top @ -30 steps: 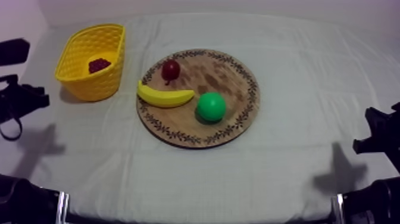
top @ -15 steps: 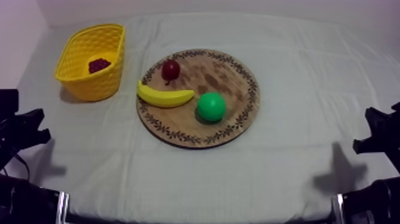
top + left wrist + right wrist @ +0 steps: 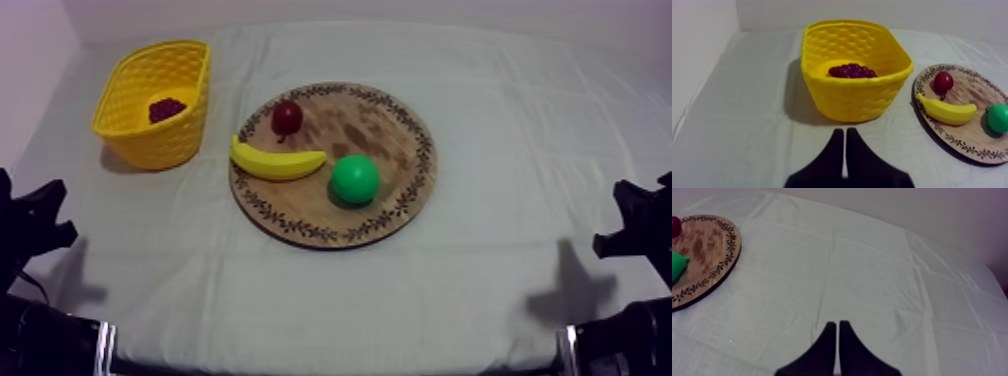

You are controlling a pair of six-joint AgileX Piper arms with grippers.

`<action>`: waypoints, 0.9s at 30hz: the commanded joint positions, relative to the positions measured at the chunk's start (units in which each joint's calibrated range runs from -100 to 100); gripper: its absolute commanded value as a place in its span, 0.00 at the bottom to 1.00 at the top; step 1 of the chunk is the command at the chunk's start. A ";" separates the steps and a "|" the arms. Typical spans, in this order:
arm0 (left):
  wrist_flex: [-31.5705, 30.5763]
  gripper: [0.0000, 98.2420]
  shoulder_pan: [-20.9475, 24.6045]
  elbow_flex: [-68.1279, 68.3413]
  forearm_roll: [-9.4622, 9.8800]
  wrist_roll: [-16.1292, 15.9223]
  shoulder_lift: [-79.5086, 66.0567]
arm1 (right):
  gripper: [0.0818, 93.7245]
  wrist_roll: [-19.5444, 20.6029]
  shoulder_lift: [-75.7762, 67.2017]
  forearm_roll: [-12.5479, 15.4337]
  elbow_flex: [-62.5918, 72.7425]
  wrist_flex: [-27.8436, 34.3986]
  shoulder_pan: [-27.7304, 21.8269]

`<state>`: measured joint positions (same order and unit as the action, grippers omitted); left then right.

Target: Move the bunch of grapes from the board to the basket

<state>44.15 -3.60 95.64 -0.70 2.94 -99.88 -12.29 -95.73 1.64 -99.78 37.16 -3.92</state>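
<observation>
The dark purple bunch of grapes [image 3: 166, 108] lies inside the yellow basket [image 3: 165, 142] at the far left of the table. From the left wrist, the grapes [image 3: 852, 71] rest low in the basket [image 3: 852, 100], just ahead of my left gripper [image 3: 845, 132]. That gripper is shut on nothing, its fingers together as a narrow wedge. In the top view my left gripper [image 3: 42, 215] sits low at the left edge, well short of the basket. My right gripper [image 3: 837, 323] is shut and holds nothing, over bare cloth; in the top view my right gripper [image 3: 628, 222] rests at the right edge.
The round wooden board [image 3: 375, 125] lies mid-table and carries a banana [image 3: 275, 162], a small red fruit [image 3: 287, 117] and a green pear [image 3: 355, 180]. The board [image 3: 972, 92] lies just right of the basket. Open cloth spreads in front of the board and to its right.
My left arm has drawn back from beside the basket toward the near left edge. The right arm and the fruit have not moved.
</observation>
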 commanded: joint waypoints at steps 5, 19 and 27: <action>0.36 0.00 -0.59 0.00 0.23 0.15 -0.11 | 0.00 0.00 -0.02 0.00 0.01 0.02 0.01; 0.47 0.00 -1.13 0.12 0.25 1.77 -0.12 | 0.00 -0.01 -0.02 0.00 0.01 0.02 -0.04; 0.49 0.00 -1.34 0.12 0.43 -1.10 -0.12 | 0.00 0.01 -0.02 0.00 0.01 0.02 -0.06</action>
<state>44.60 -4.91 95.71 0.00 2.69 -100.00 -12.29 -95.73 1.64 -99.78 37.18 -3.98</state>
